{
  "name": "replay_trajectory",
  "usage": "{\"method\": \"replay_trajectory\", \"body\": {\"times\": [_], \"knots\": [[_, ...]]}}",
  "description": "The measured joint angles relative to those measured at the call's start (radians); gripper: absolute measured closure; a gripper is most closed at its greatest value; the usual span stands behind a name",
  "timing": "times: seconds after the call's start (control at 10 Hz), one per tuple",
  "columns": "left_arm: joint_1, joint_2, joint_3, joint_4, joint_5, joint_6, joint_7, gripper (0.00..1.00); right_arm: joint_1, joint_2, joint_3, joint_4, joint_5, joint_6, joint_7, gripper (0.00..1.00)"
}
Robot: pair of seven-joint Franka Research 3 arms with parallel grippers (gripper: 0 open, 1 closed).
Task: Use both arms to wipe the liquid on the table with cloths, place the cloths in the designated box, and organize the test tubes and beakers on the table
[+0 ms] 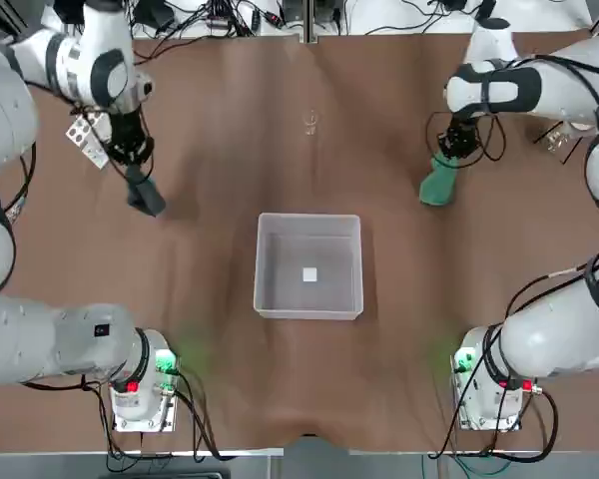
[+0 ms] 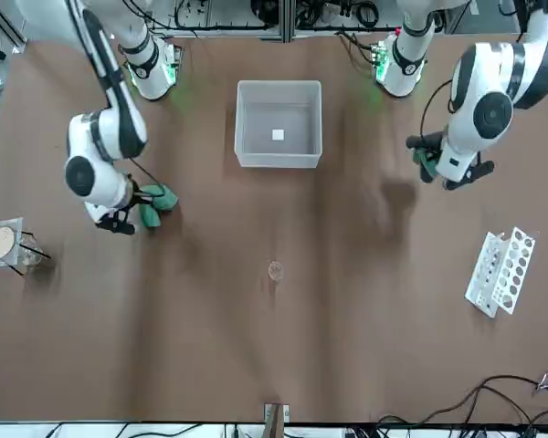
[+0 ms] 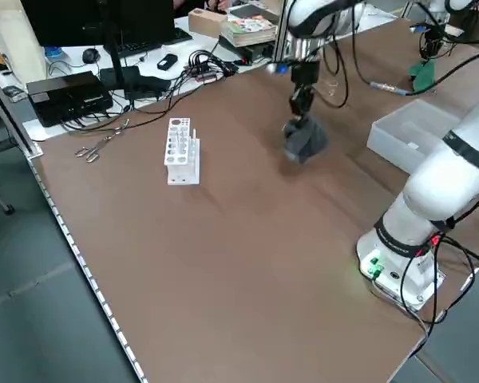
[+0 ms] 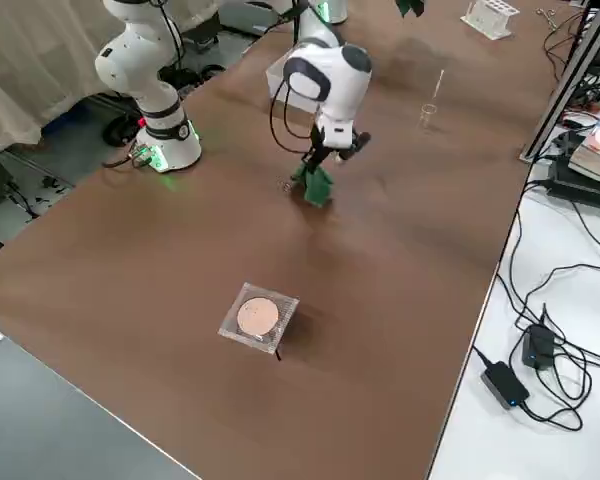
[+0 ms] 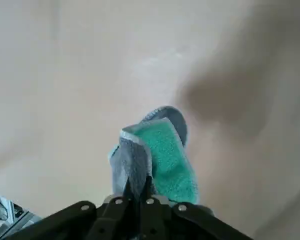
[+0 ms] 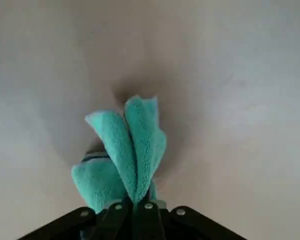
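Your left gripper [image 1: 132, 165] jaws pinch the dark grey cloth [image 1: 146, 195]; your right gripper [image 1: 457, 143] jaws pinch the green cloth [image 1: 439, 182], both above the brown table [image 1: 299, 160].

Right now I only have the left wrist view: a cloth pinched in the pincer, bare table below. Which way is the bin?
Observer: The bin sits mid-table between the arms, to the robot's right of the left pincer and nearer the bases.
Operator: Anything in it?
Observer: No cloth, only a small white square on its floor.
Operator: Where is the right arm?
Observer: The right pincer is partway out on the right side of the table, shut on a green cloth that hangs below it.
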Motion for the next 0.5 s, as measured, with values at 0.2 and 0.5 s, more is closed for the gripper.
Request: {"method": "replay_trajectory", "body": {"times": [0.2,0.5], "knots": [[0.0,-0.004,-0.094,0.109,-0.125,-0.121,0.0,0.94,-0.106,0.049,-0.001,0.001,-0.005,0.029,-0.176,0.95],[0.001,-0.003,-0.278,0.188,-0.294,-0.164,-0.03,0.94,-0.279,0.08,-0.003,0.01,-0.078,0.086,-0.444,0.95]]}}
